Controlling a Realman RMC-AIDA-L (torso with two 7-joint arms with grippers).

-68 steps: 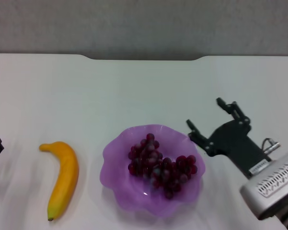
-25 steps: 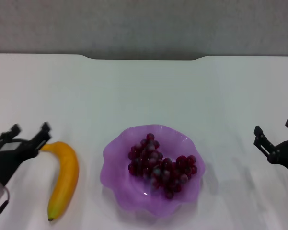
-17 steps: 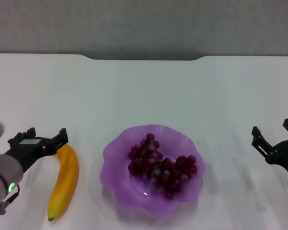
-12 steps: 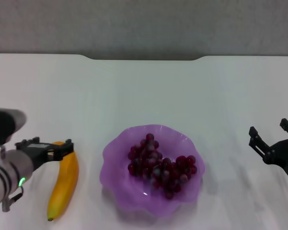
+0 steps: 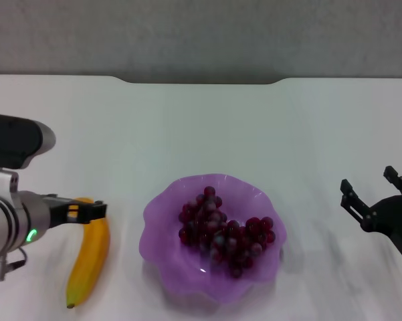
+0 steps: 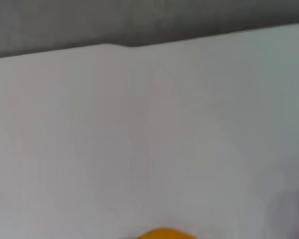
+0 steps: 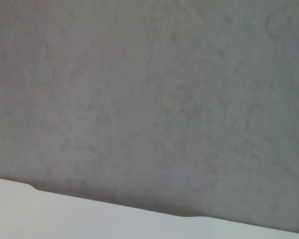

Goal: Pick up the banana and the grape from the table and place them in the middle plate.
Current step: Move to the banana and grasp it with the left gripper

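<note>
Head view: middle plate (image 5: 162,267) sits on the white surface (image 5: 201,127), holding the grape (image 5: 224,233) bunch inside it. Banana (image 5: 88,259) lies on the surface just left of the plate, not in it. Left claw (image 5: 87,211) is over the banana's far end; it is spread, not pinching. Right claw (image 5: 373,195) hangs spread, well right of the plate, holding nothing.

Left wrist view: banana (image 6: 164,233) top at frame edge, bare surface (image 6: 149,139) beyond.

Right wrist view: grey wall, surface (image 7: 64,214) edge only.
</note>
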